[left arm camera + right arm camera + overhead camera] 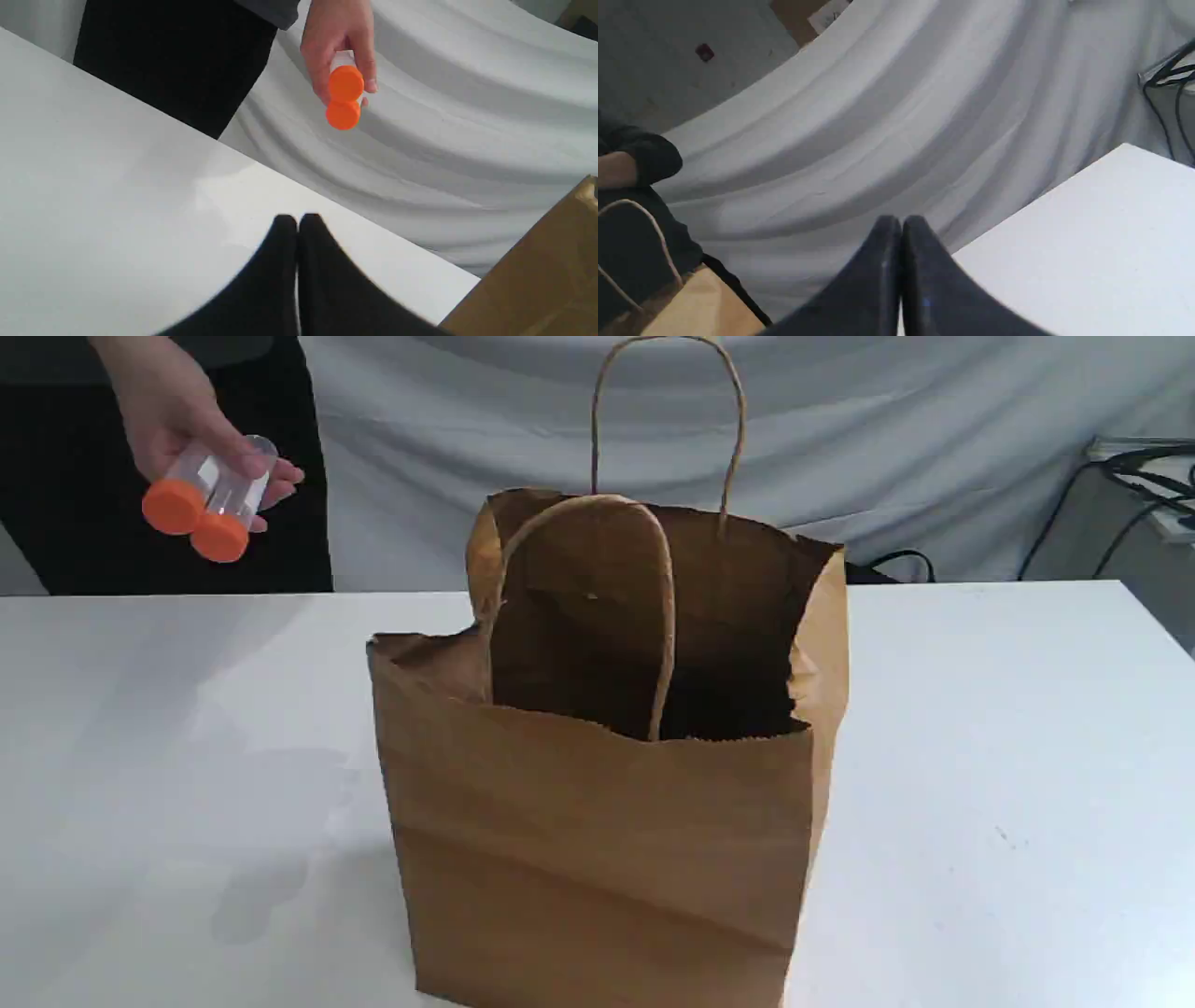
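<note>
**Left gripper** [297, 221]: black fingers pressed together with only a hairline seam between them, holding nothing. It is raised toward the near side of the table [117, 186], well short of its far edge. A corner of the bag [537, 280] is close by on one side. The tubes are well apart from it, in the air beyond the table edge.

**Right gripper** [901, 221]: fingers closed tip to tip, holding nothing. It is raised toward the near side of the table [1087, 242], well short of the far edge, with the bag [691, 308] off to one side.

**Bag** [597, 840]: brown paper, standing upright in the middle of the table [1008, 756], mouth open, rim creased and uneven. The near handle [667, 616] droops inward over the opening. The far handle [738, 420] stands upright. The inside is dark and any contents cannot be made out.

**Tubes** [219, 490]: two, clear plastic, each with an orange cap. The caps [173, 507] sit side by side and point down towards the table. A hand [173, 406] holds them in the air past the table's far left edge, well apart from the bag. The hand [336, 37] and caps [345, 84] also show in the left wrist view.

**Person** [56, 523]: dark clothing, standing behind the table at far left.

**Cloth** [934, 429]: pale grey, draped as a backdrop.

**Cables** [1139, 476]: black, at far right behind the table.
</note>
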Robot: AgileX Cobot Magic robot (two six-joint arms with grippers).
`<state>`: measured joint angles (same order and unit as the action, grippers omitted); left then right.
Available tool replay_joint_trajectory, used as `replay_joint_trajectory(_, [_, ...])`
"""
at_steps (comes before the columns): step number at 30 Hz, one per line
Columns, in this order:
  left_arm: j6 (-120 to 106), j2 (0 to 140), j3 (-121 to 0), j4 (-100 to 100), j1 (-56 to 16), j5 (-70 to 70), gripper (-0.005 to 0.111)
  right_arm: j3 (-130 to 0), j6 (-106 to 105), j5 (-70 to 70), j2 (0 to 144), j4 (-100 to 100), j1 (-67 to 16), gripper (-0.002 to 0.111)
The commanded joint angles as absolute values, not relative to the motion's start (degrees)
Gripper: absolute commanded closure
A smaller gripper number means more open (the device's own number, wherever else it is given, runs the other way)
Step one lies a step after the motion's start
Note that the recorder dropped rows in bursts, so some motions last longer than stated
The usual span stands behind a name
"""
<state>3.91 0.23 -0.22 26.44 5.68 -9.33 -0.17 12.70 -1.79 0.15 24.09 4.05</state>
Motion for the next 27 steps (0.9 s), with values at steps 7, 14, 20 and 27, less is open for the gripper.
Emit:
replay_joint_trajectory(7, [4.1,0.0,0.0,26.4,5.4,-8.9,0.107,0.0,13.3,-5.4,0.0,29.1,3.7,0.108])
replay_joint_trajectory(14, [4.1,0.0,0.0,26.0,5.4,-8.9,0.107,-6.4,15.2,-7.2,0.0,20.2,3.7,0.108])
replay_joint_trajectory(20, [3.8,0.0,0.0,23.2,5.4,-8.9,0.107,-18.5,15.2,-4.6,2.5,4.3,3.7,0.108])
replay_joint_trajectory(27, [3.8,0.0,0.0,23.2,5.4,-8.9,0.107,-32.5,14.7,2.8,18.0,-5.2,1.2,0.108])
